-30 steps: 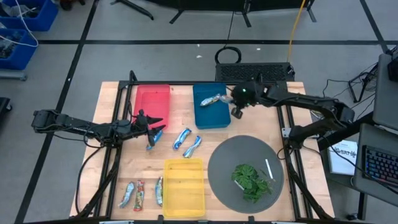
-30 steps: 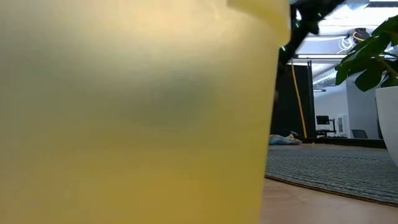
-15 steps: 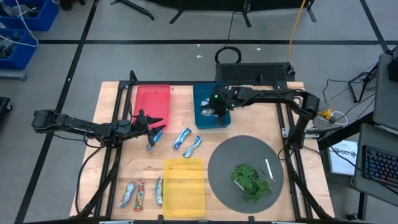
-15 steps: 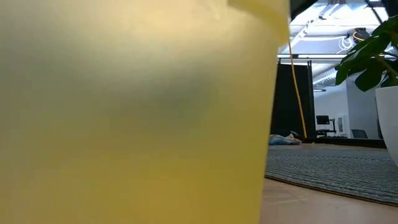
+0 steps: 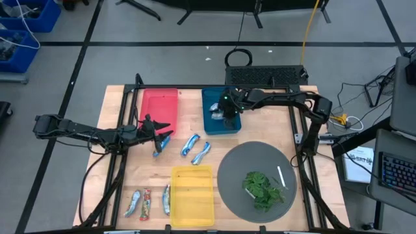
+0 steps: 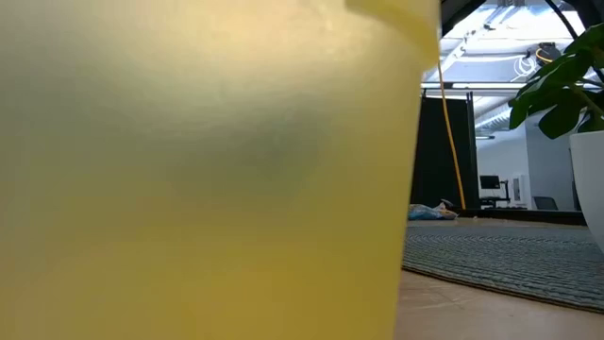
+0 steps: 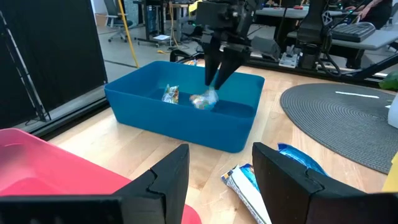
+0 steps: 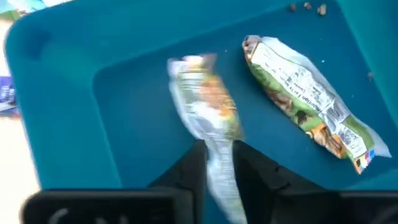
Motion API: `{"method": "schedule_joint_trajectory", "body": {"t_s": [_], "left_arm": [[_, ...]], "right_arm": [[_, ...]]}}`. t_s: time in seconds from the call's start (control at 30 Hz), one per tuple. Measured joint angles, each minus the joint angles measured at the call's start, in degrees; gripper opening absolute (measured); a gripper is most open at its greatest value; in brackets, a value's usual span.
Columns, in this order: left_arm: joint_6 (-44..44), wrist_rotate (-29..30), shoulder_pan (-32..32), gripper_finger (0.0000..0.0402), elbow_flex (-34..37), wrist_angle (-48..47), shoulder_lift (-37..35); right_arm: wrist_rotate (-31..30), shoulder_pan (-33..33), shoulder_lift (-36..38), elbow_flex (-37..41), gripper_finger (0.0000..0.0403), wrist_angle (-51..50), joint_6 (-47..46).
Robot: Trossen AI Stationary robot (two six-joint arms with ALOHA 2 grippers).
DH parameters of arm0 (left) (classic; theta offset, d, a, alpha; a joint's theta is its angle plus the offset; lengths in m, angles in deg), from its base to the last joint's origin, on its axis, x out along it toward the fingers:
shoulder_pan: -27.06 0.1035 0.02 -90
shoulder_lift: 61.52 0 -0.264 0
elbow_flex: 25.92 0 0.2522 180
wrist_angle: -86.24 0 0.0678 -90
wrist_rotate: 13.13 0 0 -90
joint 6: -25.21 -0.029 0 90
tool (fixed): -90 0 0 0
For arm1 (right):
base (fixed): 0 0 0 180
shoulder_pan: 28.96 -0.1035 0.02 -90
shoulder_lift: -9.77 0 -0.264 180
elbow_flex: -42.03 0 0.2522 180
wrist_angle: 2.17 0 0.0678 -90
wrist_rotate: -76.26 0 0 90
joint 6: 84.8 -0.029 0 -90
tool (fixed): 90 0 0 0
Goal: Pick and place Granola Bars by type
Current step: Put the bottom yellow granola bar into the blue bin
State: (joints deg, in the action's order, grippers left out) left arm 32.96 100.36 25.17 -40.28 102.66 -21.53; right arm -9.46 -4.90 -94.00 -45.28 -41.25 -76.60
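Note:
My right gripper (image 5: pixel 229 112) stands inside the blue bin (image 5: pixel 220 125), opening to let go of a silver-and-tan granola bar (image 8: pixel 205 115). A second bar with a green-and-white wrapper (image 8: pixel 305 99) lies flat on the bin floor beside it. My left gripper (image 7: pixel 221 177) is open near the red bin (image 5: pixel 159 107), just above a blue-and-white bar (image 7: pixel 249 183) lying on the table. Two more blue-and-white bars (image 5: pixel 190 144) (image 5: pixel 203 151) lie mid-table. Three bars (image 5: pixel 145 203) lie by the near edge, left of the yellow bin (image 5: pixel 192 195). My right gripper is releasing the silver-and-tan bar from between its two fingers, coming from above and pointing down. The bar (image 7: pixel 204 99) is below the fingers inside the blue bin. Whether its lower end touches the bin floor I cannot tell.
A grey round mat (image 5: pixel 234 162) on the table's right near side carries a green leafy bunch (image 5: pixel 262 190) and a thin white stick (image 5: pixel 281 177). The yellow bin's wall (image 6: pixel 208 170) fills most of the low view. Bare wood (image 5: pixel 192 114) lies between the red and blue bins.
My right gripper has swung toward the table's left, from just right of the blue bin to above its middle, and is still moving. My left arm has kept still.

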Motion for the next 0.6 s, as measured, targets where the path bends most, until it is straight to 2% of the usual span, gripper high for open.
{"method": "schedule_joint_trajectory", "body": {"t_s": [0.07, 0.23, 0.3, 0.47, 0.6], "left_arm": [[0.0, 0.0, -0.02, 0.0179, 0.0, 0.0, 0.02], [0.0, 0.0, 0.0, 0.0179, 0.0, -0.01, 0.0], [0.0, -0.02, -0.02, 0.0179, 0.0, -0.03, 0.02], [0.0, 0.0, -0.01, 0.0179, 0.0, 0.02, 0.02], [0.0, 0.0, 0.0, 0.0179, 0.0, 0.02, 0.02]], "right_arm": [[-1.32, -0.17, 1.11, 0.01, 0.0106, -0.45, 0.25], [-15.54, 0.18, 7.83, 0.01, 0.0138, -8.5, 3.31], [-19.06, 1.62, 10.76, 0.07, 0.0143, -11.3, 3.45], [-18.88, 9.34, 16.11, 3.22, 0.0145, -13.87, 3.81], [-13.23, 17.46, 16.33, 8.3, 0.014, -16.31, 4.55]]}}
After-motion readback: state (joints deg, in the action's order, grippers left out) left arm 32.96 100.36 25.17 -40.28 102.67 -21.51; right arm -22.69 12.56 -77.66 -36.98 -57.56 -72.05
